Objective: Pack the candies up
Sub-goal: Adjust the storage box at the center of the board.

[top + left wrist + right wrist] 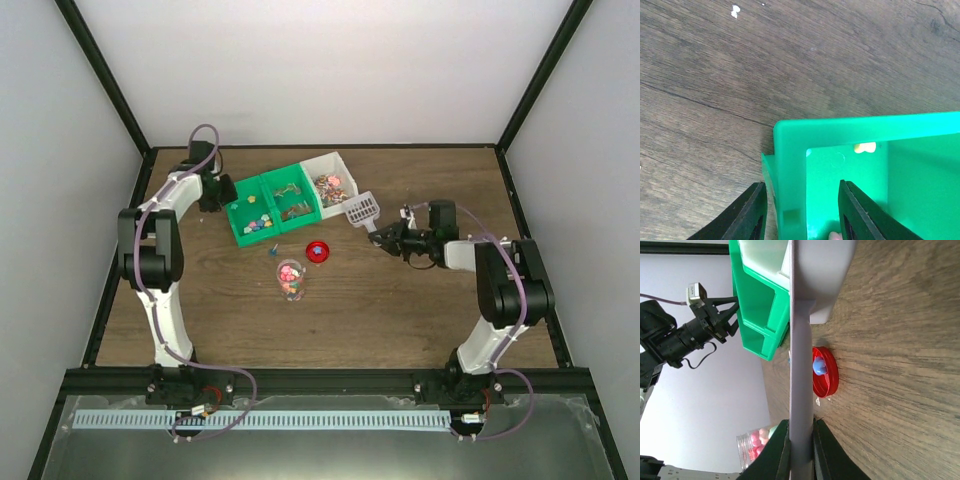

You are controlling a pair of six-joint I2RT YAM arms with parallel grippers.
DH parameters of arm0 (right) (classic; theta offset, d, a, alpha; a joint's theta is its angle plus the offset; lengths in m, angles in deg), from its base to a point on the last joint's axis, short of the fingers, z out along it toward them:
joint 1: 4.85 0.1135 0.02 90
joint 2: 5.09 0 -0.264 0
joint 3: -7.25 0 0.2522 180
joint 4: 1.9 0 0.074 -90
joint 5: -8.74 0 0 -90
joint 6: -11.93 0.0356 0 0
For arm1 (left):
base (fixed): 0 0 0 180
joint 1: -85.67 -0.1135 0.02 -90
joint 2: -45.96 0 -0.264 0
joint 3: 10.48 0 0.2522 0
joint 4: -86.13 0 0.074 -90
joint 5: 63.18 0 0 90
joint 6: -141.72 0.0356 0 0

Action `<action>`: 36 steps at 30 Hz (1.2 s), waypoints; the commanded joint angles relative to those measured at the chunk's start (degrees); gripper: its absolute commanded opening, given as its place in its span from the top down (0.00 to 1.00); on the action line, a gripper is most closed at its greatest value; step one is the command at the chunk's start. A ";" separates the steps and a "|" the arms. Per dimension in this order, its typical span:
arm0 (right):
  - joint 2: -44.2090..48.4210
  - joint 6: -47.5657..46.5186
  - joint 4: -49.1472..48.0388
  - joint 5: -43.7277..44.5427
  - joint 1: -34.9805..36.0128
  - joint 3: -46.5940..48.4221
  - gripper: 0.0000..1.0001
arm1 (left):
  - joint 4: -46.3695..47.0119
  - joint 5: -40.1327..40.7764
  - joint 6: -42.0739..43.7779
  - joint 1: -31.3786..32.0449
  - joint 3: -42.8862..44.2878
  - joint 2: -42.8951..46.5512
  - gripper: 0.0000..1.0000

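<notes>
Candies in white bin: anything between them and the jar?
Only the red lid lies flat near the line from the candies in the white bin to the open jar; likely low enough to clear.

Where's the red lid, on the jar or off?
Off. The red lid lies on the table beside the upright jar.

1. The left wrist's bottom and right edges crop the bin (790, 165) to one corner.
2. The same bottom edge cuts off the fingers (747, 217) of the left end effector (801, 184) and a pinkish bit (835, 236) we cannot name.
3. A yellow candy (864, 147) is half hidden under the bin's rim.
4. At the right wrist, the scoop (801, 340) handle covers part of the lid (829, 375) and a blue candy (819, 366).
5. The jar (752, 447) sits partly hidden behind the right end effector (801, 424).
6. From above, we cannot count the tiny candies (330, 186).
</notes>
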 commanded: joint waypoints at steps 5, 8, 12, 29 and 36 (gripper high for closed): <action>-1.34 7.05 -16.58 -1.17 -0.66 -9.68 0.99 | -0.12 -0.55 -0.17 0.15 -0.82 2.18 0.59; -0.49 9.63 -22.11 -1.26 -0.83 -13.55 0.99 | -0.08 -0.60 -0.10 0.11 -0.73 2.03 0.59; -0.04 9.98 -24.26 -0.52 -1.22 -16.44 0.99 | -0.31 -0.35 0.07 0.15 -0.91 1.31 0.59; 8.68 -7.94 6.54 10.97 -2.33 -9.23 0.41 | -0.18 4.83 0.90 1.81 -8.06 7.71 0.60; 14.58 -13.95 19.77 17.32 -2.33 -5.32 0.40 | -0.31 5.88 1.66 2.22 -10.53 8.63 0.77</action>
